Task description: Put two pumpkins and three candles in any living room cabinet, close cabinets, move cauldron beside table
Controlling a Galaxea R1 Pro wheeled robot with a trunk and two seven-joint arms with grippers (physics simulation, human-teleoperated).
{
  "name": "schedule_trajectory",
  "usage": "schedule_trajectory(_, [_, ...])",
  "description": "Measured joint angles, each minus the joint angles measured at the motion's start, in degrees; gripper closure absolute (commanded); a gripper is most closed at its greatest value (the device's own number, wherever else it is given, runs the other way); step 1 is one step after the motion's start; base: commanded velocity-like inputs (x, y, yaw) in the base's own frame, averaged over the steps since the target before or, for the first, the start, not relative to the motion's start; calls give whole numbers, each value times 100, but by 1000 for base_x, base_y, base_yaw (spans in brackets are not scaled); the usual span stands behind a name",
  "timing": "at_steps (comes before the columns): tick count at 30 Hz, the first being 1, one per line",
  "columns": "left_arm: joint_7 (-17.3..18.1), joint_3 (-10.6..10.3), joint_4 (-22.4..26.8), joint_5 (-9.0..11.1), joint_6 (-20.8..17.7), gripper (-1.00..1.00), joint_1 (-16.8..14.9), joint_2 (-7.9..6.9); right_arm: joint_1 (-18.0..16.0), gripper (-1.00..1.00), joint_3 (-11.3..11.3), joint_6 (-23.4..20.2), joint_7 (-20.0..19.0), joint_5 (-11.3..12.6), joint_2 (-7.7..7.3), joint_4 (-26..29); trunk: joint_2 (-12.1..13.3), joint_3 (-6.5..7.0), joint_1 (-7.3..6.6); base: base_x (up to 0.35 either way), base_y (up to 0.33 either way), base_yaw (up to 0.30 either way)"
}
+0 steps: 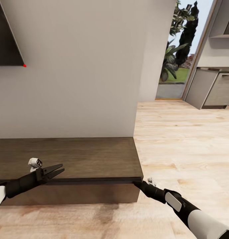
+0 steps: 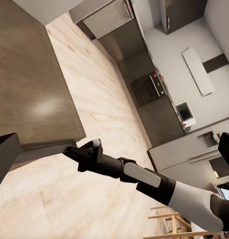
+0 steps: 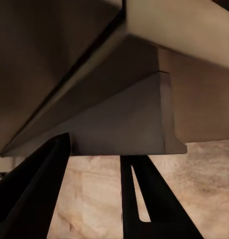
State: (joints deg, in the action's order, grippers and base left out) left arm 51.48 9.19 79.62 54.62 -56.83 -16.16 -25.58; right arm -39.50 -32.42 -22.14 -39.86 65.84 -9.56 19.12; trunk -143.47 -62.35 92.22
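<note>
Right end effector [image 3: 97, 189] parted, empty, at the cabinet [image 1: 71, 159] near right corner lip. Left end effector [image 1: 56, 170] wide open, empty, over the top. Hook that lip squarely; pull straight toward near side.

I'm looking at a home's living room: pale plank floor [image 1: 180, 139], low dark cabinet [image 1: 77, 156] against a white wall [image 1: 77, 66]. A kitchen with grey units [image 1: 214, 88] opens beyond.
</note>
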Motion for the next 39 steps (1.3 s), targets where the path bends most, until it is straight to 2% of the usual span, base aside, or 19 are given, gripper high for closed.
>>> schedule_trajectory(13, [0,0,0,0,0,-100,0,1,0,100,-8,57,-114,-3,13,-80,0,0,0,0,0,0])
schedule_trajectory(19, [-1,0,0,0,0,-100,0,0,35,100,5,61,-79,-10,-3,-8,0,0,0,-12,0,0])
schedule_trajectory(23, [1,0,0,0,0,-100,0,0,10,100,7,62,77,-19,-3,59,0,0,1,-63,0,0])
schedule_trajectory(27, [-2,0,0,0,0,-100,0,1,6,100,3,62,38,-20,-3,32,0,0,1,-39,0,0])
schedule_trajectory(29, [-2,0,0,1,0,-100,0,1,0,100,20,58,171,-12,0,95,0,0,1,-89,0,0])
schedule_trajectory(34, [0,0,0,0,0,-100,0,1,-2,100,25,56,25,10,12,-12,0,0,0,-20,0,0])
schedule_trajectory(39, [-1,0,0,0,0,-100,0,2,-2,100,40,57,78,10,13,14,0,0,0,-35,0,0])
